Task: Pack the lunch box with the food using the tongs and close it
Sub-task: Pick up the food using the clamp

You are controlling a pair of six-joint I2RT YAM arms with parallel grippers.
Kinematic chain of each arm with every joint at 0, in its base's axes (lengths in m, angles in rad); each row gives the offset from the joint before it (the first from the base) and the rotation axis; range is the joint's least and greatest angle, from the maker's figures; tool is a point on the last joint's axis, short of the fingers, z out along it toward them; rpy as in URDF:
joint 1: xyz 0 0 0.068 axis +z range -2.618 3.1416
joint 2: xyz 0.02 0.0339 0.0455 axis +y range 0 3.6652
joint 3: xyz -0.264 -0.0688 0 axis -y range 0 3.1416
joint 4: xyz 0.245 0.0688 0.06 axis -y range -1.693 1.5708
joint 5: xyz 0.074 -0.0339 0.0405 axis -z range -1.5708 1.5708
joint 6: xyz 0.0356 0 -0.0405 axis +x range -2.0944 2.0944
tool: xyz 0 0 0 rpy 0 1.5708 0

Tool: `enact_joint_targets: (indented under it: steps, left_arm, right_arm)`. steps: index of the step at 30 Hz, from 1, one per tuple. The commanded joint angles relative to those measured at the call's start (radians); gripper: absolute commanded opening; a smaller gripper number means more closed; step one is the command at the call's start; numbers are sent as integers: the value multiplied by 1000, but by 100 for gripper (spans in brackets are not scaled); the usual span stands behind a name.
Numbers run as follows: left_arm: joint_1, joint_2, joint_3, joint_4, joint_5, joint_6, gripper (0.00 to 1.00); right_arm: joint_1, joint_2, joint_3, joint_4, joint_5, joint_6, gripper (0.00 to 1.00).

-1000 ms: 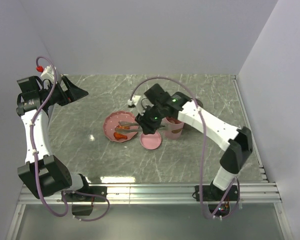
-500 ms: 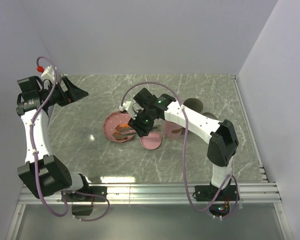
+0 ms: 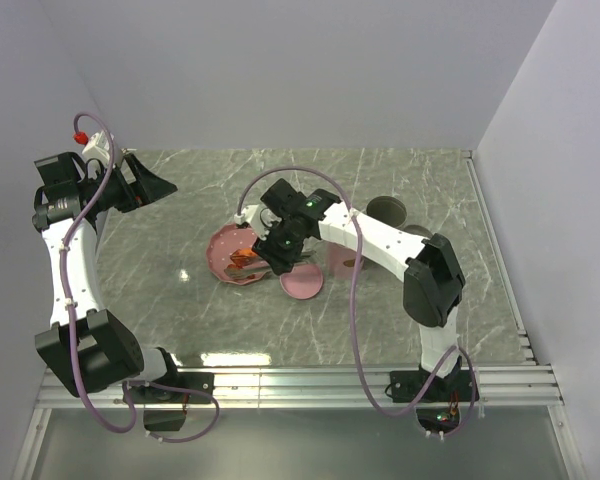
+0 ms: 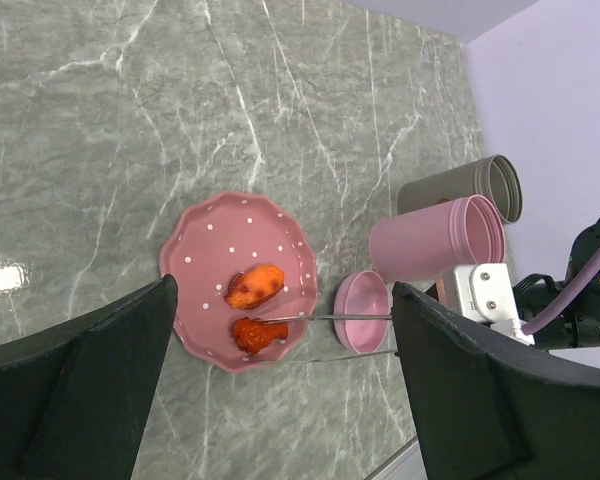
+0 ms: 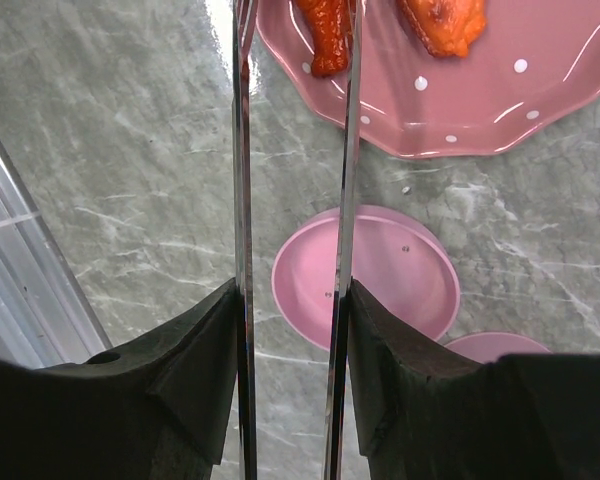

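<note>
Now over the plate (image 5: pixel 500 110), the right gripper (image 5: pixel 292 310) clamps the tongs (image 5: pixel 242 150) astride one chicken piece (image 5: pixel 325 35); a squeeze should follow.

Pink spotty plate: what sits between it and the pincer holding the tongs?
A small round pink lid, under the tongs in the right pincer; the right wrist view shows it.

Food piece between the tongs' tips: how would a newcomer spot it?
On the grey table, find the pink dotted plate. Two pieces lie on it. Yours is the redder piece, between the arms of the tongs; the orange piece beside it is paler.
</note>
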Motion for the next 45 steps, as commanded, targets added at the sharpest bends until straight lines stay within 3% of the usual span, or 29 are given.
enact_joint_targets:
  steps: [1, 18, 32, 45]
  left_arm:
    - [-1, -5, 22, -1, 24, 26, 94]
    - [-1, -5, 18, 0, 20, 29, 94]
    - [-1, 1, 27, 2, 23, 21, 94]
    - [1, -2, 32, -3, 20, 26, 94]
  right_arm:
    - [7, 4, 22, 41, -4, 1, 50]
    - [7, 62, 29, 39, 54, -6, 50]
    - [6, -27, -40, 2, 62, -20, 50]
    - [7, 36, 74, -69, 71, -22, 50]
